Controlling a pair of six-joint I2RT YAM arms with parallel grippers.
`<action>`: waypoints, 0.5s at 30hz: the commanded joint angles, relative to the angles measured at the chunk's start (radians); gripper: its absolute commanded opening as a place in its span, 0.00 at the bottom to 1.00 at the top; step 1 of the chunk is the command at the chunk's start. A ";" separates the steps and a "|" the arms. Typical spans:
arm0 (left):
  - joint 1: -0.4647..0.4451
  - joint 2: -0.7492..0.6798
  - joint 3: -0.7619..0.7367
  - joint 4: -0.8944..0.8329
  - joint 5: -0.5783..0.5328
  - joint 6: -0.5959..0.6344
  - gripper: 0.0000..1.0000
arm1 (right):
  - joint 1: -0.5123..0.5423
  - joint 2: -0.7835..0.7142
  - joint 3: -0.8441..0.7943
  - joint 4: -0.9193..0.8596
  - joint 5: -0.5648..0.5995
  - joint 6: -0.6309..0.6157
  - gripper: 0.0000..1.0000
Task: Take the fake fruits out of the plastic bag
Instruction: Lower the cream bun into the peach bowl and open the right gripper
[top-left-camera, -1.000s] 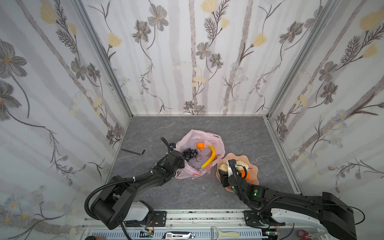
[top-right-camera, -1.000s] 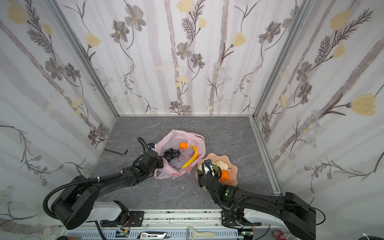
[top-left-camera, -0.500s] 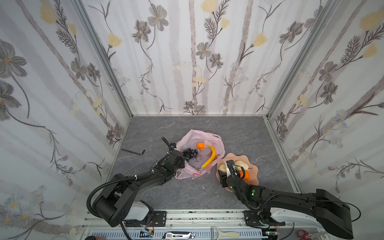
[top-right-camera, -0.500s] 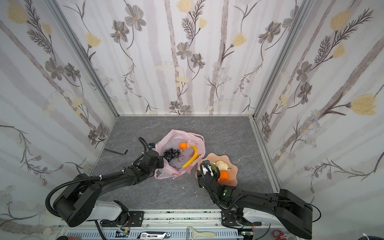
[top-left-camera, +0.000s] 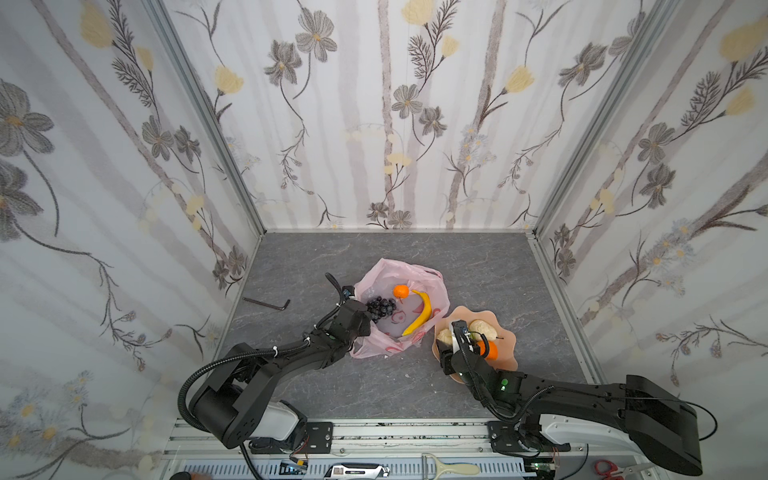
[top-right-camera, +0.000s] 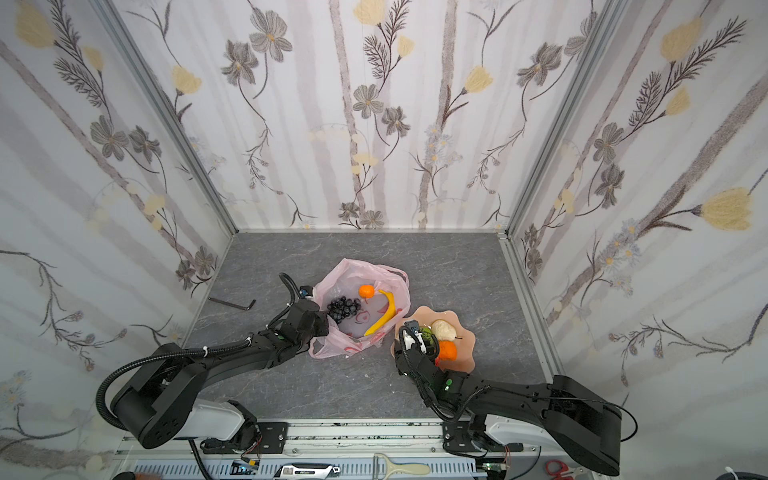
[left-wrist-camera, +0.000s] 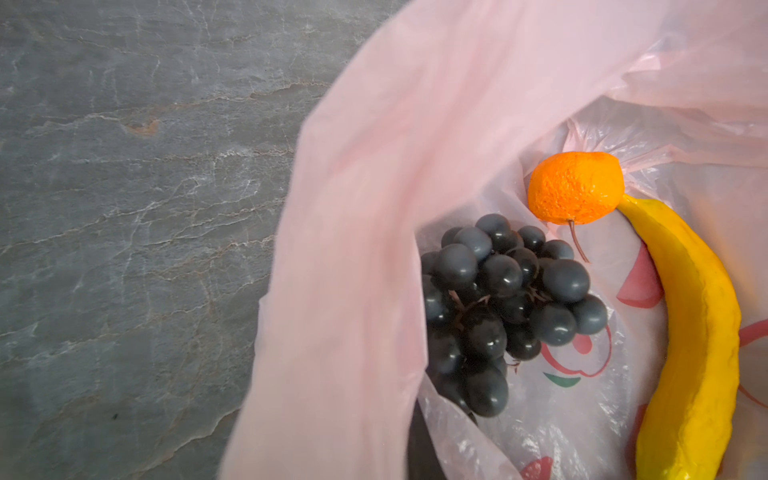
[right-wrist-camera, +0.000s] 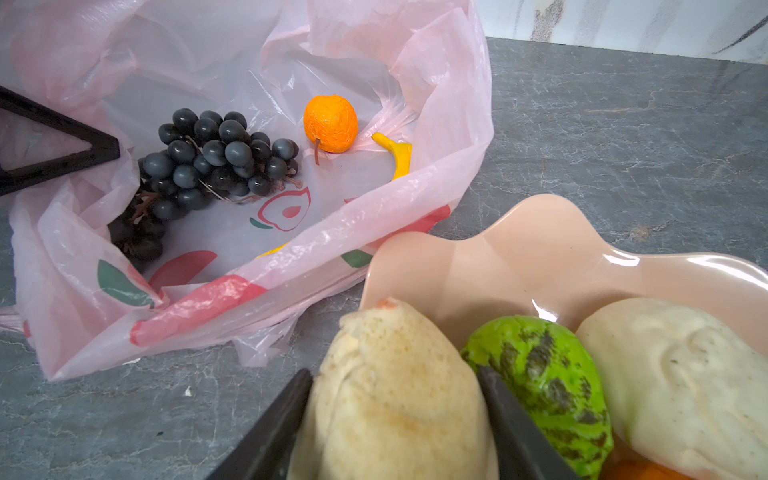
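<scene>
The pink plastic bag lies open on the grey floor. Inside it are dark grapes, an orange and a banana. My left gripper is shut on the bag's left rim, and the film covers its jaws. My right gripper is at the peach dish. Its fingers press both sides of a beige lumpy fruit. Beside it in the dish lie a green fruit, another beige fruit and an orange.
A black hex key lies on the floor left of the bag. Flowered walls close in the floor at the left, back and right. The dish almost touches the bag's right side.
The right arm's rear links have shifted slightly left, while its gripper stays at the dish with the beige fruit. The left arm's rear links have shifted slightly right, while its gripper and the bag have hardly moved.
</scene>
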 joint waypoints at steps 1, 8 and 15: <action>0.002 0.002 0.008 0.019 -0.007 0.003 0.08 | 0.004 -0.022 -0.014 0.059 0.016 -0.016 0.70; 0.000 0.021 0.014 0.019 -0.008 0.004 0.09 | 0.007 -0.125 -0.067 0.082 0.015 -0.016 0.78; 0.001 0.030 0.016 0.019 -0.013 0.005 0.09 | 0.010 -0.163 -0.030 -0.016 0.013 0.010 0.78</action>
